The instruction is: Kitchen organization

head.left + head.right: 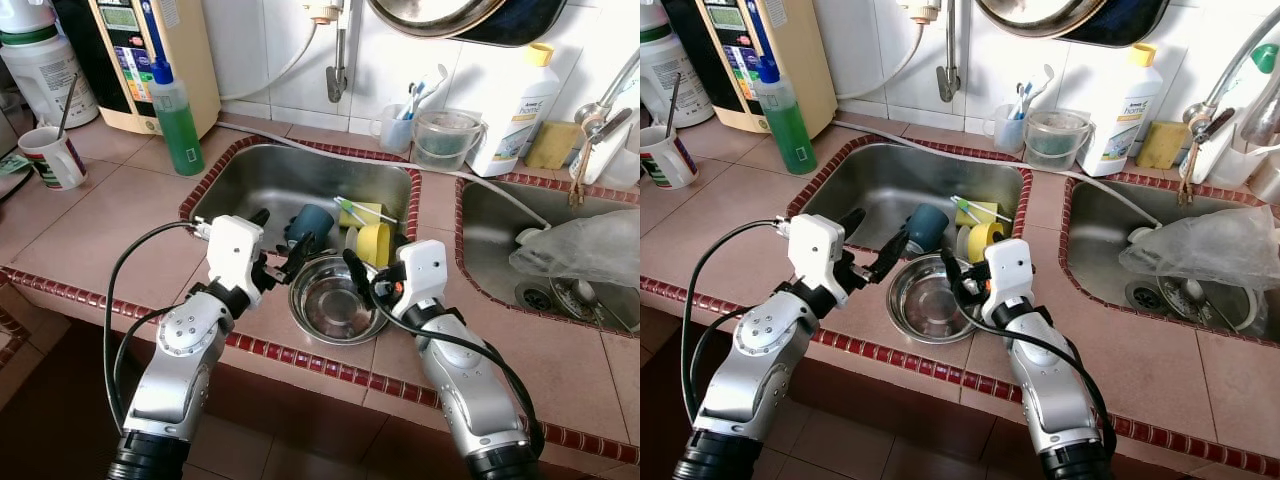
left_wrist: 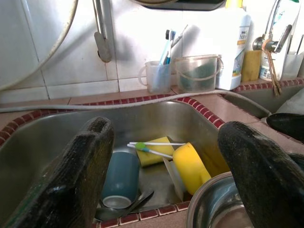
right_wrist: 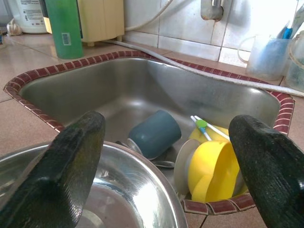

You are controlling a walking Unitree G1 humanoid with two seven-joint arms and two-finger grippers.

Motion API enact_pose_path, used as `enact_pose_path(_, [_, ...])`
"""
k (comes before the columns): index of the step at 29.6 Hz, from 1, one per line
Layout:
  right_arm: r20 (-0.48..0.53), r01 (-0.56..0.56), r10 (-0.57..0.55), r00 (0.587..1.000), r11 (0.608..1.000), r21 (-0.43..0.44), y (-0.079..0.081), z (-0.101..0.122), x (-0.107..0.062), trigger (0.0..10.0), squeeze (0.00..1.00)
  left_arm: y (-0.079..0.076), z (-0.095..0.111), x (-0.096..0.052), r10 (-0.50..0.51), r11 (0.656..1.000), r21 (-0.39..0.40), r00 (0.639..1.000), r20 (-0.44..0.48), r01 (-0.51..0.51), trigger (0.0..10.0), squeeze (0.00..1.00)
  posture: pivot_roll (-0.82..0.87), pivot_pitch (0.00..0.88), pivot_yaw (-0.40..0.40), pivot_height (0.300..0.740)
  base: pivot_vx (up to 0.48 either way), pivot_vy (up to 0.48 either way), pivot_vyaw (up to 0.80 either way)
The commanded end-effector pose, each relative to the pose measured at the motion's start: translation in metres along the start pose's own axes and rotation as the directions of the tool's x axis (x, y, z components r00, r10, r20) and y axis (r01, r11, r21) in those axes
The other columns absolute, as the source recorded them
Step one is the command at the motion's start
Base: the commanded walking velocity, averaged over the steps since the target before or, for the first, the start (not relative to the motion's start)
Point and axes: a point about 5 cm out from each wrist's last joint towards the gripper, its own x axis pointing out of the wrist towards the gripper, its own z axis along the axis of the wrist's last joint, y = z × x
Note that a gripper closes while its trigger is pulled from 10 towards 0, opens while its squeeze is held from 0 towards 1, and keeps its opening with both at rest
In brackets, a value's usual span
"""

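Hovering over the front edge of the sink (image 1: 240, 165), both arms frame a steel bowl (image 1: 335, 300) that sits on the tiled desk (image 1: 110, 230) lip, partly overhanging the basin. In the left eye view the left gripper (image 1: 280, 255) stands just left of the bowl, fingers spread and holding nothing; the right gripper (image 1: 362, 275) is at the bowl's right rim, also parted and empty. Behind the bowl lie a blue cup (image 1: 308, 222) on its side and a yellow bowl (image 1: 373, 243) propped on edge.

From the left wrist view, the two black fingers (image 2: 78, 175) stand wide apart, the blue cup and a yellow sponge (image 2: 153, 151) between them farther back.

From the right wrist view, the fingers (image 3: 71, 161) are likewise wide, the steel bowl's rim directly below.

My reading: the step in hand is approaching the bowl for a pickup. Next, one gripper must settle over the rim and pinch it firmly; thin, slick steel could slip.
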Motion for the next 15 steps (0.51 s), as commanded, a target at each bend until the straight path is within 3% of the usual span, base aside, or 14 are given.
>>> enact_pose_path(1, [0.012, -0.005, 0.005, 1.0, 1.0, -0.003, 0.001, 0.004, 0.001, 10.0, 0.0, 0.0, 0.003, 0.0, -0.011, 1.0, 0.013, 1.0, 0.004, 0.011, 10.0, 0.0, -0.06, 0.033, 0.019, 0.74, 0.0, 0.0, 0.0])
enact_pose_path(2, [0.001, -0.016, 0.016, 1.0, 1.0, 0.007, 0.0, 0.005, 0.001, 10.0, 0.0, -0.003, 0.004, -0.003, -0.026, 0.999, 0.018, 1.0, -0.005, 0.026, 10.0, 0.0, -0.06, 0.038, 0.011, 0.74, 0.0, 0.0, 0.0])
enact_pose_path(3, [-0.056, -0.034, 0.042, 0.998, 0.992, 0.12, -0.006, 0.008, -0.014, 10.0, 0.0, -0.015, 0.016, -0.015, -0.132, 0.989, 0.066, 0.991, 0.004, 0.131, 10.0, 0.0, -0.04, 0.04, -0.012, 0.74, 0.0, 0.0, 0.0])
enact_pose_path(5, [-0.074, -0.046, 0.058, 0.996, 0.986, 0.163, -0.008, 0.009, -0.021, 10.0, 0.0, -0.02, 0.02, -0.019, -0.173, 0.981, 0.085, 0.985, 0.008, 0.172, 10.0, 0.0, -0.04, 0.04, -0.012, 0.74, 0.0, 0.0, 0.0])
enact_pose_path(15, [-0.088, -0.05, 0.066, 0.994, 0.984, 0.172, -0.009, 0.012, -0.023, 10.0, 0.0, -0.021, 0.022, -0.021, -0.178, 0.981, 0.082, 0.984, 0.001, 0.177, 10.0, 0.0, -0.04, 0.044, -0.016, 0.74, 0.0, 0.0, 0.0])
